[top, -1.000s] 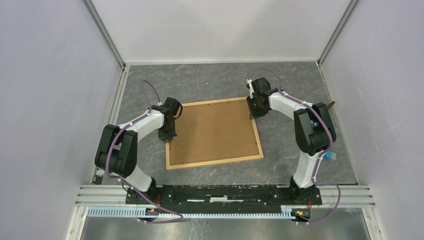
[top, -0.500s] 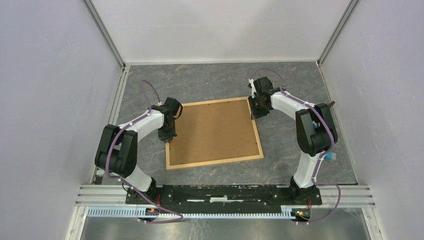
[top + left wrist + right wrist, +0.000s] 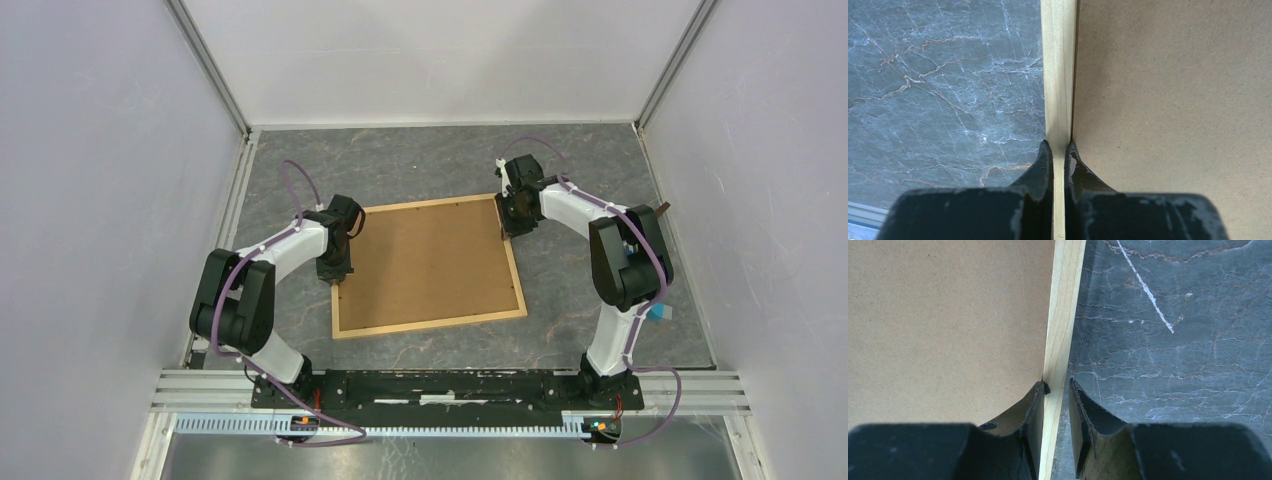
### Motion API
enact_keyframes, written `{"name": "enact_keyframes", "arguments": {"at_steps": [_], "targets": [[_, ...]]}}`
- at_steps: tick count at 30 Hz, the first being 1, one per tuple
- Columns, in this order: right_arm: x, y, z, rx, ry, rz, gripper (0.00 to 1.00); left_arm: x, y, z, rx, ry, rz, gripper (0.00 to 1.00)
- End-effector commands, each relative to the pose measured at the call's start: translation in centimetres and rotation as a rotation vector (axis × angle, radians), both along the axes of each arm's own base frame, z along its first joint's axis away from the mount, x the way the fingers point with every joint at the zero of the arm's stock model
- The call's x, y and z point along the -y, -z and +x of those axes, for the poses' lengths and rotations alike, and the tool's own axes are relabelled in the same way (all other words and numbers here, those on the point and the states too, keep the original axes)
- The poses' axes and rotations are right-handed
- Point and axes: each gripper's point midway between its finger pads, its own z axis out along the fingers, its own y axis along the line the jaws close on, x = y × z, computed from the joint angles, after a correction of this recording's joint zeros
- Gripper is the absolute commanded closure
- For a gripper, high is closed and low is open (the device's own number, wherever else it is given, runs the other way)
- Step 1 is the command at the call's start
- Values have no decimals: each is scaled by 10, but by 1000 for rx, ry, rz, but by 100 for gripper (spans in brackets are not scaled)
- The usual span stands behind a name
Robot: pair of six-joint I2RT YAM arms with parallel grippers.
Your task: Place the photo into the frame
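Frame (image 3: 430, 322) lies flat mid-table (image 3: 430, 165), brown backing board (image 3: 430, 260) upward. Left gripper (image 3: 1058, 145), fingers pressed almost together, sits on its left rail. Right gripper (image 3: 1058, 384) straddles the right rail near the far corner, fingers part-spread; whether it clamps, I cannot tell.

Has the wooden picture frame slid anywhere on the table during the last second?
No. The frame has not moved: in the overhead view its corners lie at the same spots against the pale veins of the table as before.
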Motion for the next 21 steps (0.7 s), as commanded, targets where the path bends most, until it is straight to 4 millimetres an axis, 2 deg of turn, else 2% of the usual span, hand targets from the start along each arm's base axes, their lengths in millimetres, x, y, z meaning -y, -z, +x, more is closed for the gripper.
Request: {"name": "enact_keyframes", "arguments": {"at_steps": [1,5,7,9,10,12,15,21], "targets": [[24,19,-2,-32,47,-123,71,4,-5,9,45,36,-22,98],[24,23,-4,-45,49,-123,71,4,-6,9,47,35,-25,98],[12,19,-4,-46,22,-63,71,4,-6,9,48,35,-26,98],[-7,5,0,-26,-26,37,70,4,-6,9,46,36,-25,98],[-11,-4,3,-8,-31,58,69,4,-6,9,45,36,-27,98],[-6,-26,11,56,-14,41,69,3,-6,9,45,35,-23,98],[4,-42,17,102,14,-2,69,3,-6,9,47,35,-22,98],[5,-25,12,59,9,-11,70,3,-6,8,45,36,-21,98]]}}
